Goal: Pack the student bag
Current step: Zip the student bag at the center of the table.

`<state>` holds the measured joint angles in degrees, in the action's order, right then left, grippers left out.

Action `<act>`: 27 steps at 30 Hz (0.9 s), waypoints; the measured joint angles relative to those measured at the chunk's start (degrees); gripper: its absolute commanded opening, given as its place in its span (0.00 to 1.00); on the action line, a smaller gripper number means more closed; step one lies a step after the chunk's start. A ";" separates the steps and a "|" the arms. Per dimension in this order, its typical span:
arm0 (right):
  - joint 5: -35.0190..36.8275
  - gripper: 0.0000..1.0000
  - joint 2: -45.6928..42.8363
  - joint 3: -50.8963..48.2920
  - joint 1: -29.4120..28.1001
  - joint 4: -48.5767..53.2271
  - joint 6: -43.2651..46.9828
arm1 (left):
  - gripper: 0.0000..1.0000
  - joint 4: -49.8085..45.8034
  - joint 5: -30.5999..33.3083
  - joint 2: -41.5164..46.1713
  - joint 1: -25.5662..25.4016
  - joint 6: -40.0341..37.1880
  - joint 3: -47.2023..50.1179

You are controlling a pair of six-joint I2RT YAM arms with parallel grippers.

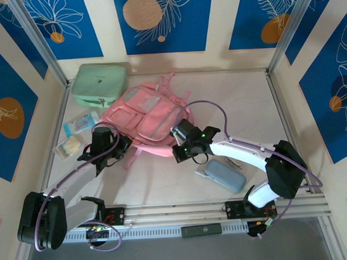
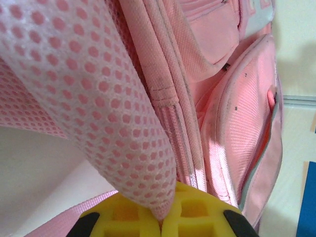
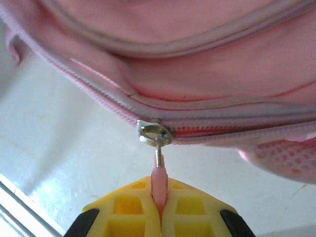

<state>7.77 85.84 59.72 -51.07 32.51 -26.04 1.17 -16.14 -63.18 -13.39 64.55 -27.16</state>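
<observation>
Right gripper (image 3: 160, 210) pinches the student bag (image 1: 144, 117) zip pull (image 3: 159, 177), left gripper (image 2: 160, 219) clamps its mesh strap (image 2: 98, 98); all 4 fingers half cropped.

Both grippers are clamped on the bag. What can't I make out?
Top view: where the left gripper and right gripper pinch the student bag, hidden under their wrists.
Right wrist: where the zip ends, cut off by the frame edge.
Top view: what the packets hold, too small.

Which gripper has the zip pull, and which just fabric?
Right gripper, shut on the pink zip pull of the student bag. Left gripper pinches the bag's mesh strap instead.
</observation>
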 measured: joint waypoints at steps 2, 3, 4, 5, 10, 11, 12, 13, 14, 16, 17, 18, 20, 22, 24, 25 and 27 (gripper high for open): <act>-0.09 0.00 0.31 1.11 -2.19 1.38 0.68 | 0.00 -1.40 -0.48 -0.57 0.98 -1.42 -0.61; -0.24 0.00 0.42 1.53 -2.93 1.73 1.01 | 0.00 -2.27 -0.79 -1.20 1.51 -2.21 -1.27; -0.24 0.00 0.44 1.88 -3.39 2.16 1.27 | 0.00 -3.04 -1.11 -1.90 1.90 -2.93 -1.88; -0.07 0.00 0.44 2.21 -3.69 2.78 1.49 | 0.00 -3.72 -1.75 -2.75 2.29 -3.67 -2.67; 4.59 0.00 0.44 3.91 -3.85 5.79 2.12 | 0.00 -5.53 -6.49 -7.69 3.89 -7.74 -7.04; 5.14 0.00 0.44 4.24 -4.04 5.97 2.14 | 0.00 -5.95 -7.32 -8.57 4.22 -8.68 -7.93; 5.38 0.00 0.44 4.50 -4.28 5.92 2.14 | 0.00 -6.45 -7.91 -9.27 4.61 -9.51 -8.76; 5.35 0.00 0.44 4.70 -4.76 5.75 2.10 | 0.00 -6.88 -8.39 -9.94 5.03 -10.25 -9.62; 5.27 0.00 0.44 4.81 -5.55 5.25 1.77 | 0.00 -7.28 -8.94 -10.82 5.46 -11.02 -10.60; 4.11 0.00 0.85 4.83 -7.02 3.48 0.31 | 0.04 -7.23 -9.99 -12.74 6.32 -12.20 -12.31; 3.48 0.00 1.53 5.01 -7.63 2.56 -0.68 | 0.11 -6.54 -10.80 -13.88 6.73 -12.44 -12.94; 2.73 0.00 2.58 5.46 -8.09 1.68 -1.77 | 0.18 -5.38 -11.69 -14.99 7.06 -12.52 -13.31; 1.88 0.00 5.16 7.10 -8.68 0.92 -3.28 | 0.28 -3.52 -13.29 -17.11 7.39 -12.92 -14.14; 1.92 0.00 8.02 9.60 -9.25 0.74 -4.44 | 0.39 -3.17 -14.21 -18.12 7.72 -14.40 -15.17; 2.47 0.00 9.84 11.39 -9.62 0.72 -5.66 | 0.47 -3.61 -14.05 -16.87 7.91 -15.74 -15.10; 2.75 0.00 10.16 11.65 -9.70 0.61 -6.10 | 0.49 -3.98 -13.60 -15.37 7.91 -15.93 -14.51; 2.73 0.00 10.23 11.65 -9.70 0.48 -6.93 | 0.53 -4.83 -12.90 -11.15 7.85 -15.50 -12.15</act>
<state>10.50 96.07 71.37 -60.77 32.99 -32.97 -3.66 -29.04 -74.32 -5.54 49.06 -39.31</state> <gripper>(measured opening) 0.048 0.507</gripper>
